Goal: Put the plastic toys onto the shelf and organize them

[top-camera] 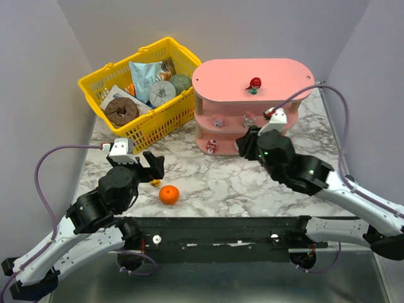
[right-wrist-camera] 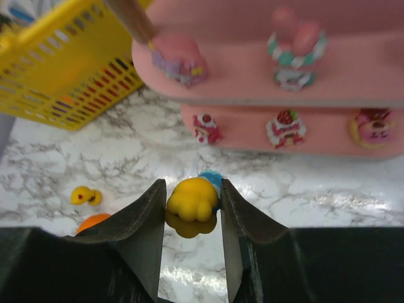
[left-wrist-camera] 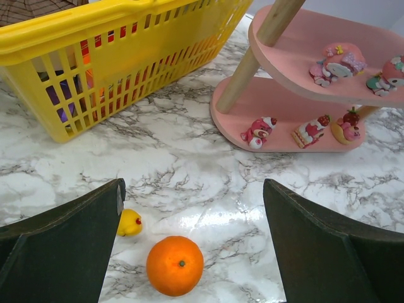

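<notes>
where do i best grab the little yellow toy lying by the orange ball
Probably grip the yellow toy across its rounded body, straight down from above: it lies low on the table and the orange ball crowds one side.

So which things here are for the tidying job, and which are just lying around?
For the job: the pink shelf, the small toys on it, the held yellow toy, the little yellow toy on the table.
Just lying about: the orange ball, the yellow basket.
</notes>
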Action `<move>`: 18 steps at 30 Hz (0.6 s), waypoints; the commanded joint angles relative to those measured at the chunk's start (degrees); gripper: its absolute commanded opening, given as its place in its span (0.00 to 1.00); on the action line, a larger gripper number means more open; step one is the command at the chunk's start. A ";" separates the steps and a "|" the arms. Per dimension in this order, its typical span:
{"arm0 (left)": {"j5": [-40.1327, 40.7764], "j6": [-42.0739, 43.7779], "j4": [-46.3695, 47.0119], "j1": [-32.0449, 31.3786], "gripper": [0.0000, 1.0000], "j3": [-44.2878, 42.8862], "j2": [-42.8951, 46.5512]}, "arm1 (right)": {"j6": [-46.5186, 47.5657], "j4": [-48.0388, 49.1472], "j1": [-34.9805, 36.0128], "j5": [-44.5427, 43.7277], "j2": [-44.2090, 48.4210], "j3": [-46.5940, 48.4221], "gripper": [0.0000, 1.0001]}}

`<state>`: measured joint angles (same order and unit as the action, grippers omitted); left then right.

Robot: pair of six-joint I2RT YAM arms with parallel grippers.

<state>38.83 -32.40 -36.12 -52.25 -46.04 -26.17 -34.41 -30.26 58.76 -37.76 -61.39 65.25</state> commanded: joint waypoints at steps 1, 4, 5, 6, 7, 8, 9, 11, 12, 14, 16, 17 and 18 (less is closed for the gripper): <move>-0.60 -0.03 0.08 0.30 0.99 0.43 0.42 | 8.30 -7.44 -0.58 -9.33 7.50 7.24 0.42; -0.77 -0.03 0.26 0.31 0.99 0.43 0.42 | 11.29 -7.71 -1.10 -13.73 10.75 10.58 0.43; -0.95 0.06 0.26 0.31 0.99 0.43 0.33 | 12.34 -7.71 -1.37 -14.18 11.11 11.55 0.43; -0.95 0.06 0.26 0.22 0.99 0.34 0.25 | 14.27 -7.62 -1.63 -14.71 11.20 12.61 0.43; -1.04 0.06 0.26 0.22 0.99 0.43 0.16 | 15.24 -7.71 -2.59 -15.41 10.85 13.57 0.43; -1.04 0.15 0.26 0.22 0.99 0.34 0.16 | 16.47 -7.71 -3.38 -15.15 10.41 15.93 0.43; -1.12 0.15 0.26 0.30 0.99 0.43 -0.02 | 18.57 -7.71 -4.17 -14.89 9.89 17.17 0.43; -1.30 0.15 0.35 0.30 0.99 0.34 -0.02 | 20.17 -7.62 -7.77 -12.44 7.96 20.85 0.44; -1.30 0.15 0.26 0.31 0.99 0.34 0.07 | 22.18 -7.62 -9.53 -10.34 7.08 21.92 0.44; -1.39 0.15 0.35 0.22 0.99 0.51 0.16 | 22.98 -7.36 -15.24 -4.01 4.97 24.12 0.45; -1.65 0.06 0.35 0.31 0.99 0.69 0.33 | 24.48 -6.65 -18.93 1.86 3.56 27.02 0.45; -1.65 0.06 0.43 0.22 0.99 0.69 0.42 | 24.66 -6.65 -22.17 3.90 2.60 27.81 0.45; -1.65 0.06 0.26 0.22 0.99 0.78 0.33 | 25.18 -6.65 -23.94 6.01 0.93 29.74 0.45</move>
<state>38.11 -32.40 -36.12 -52.25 -46.04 -26.17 -14.17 -36.05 41.25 -42.83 -56.71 90.39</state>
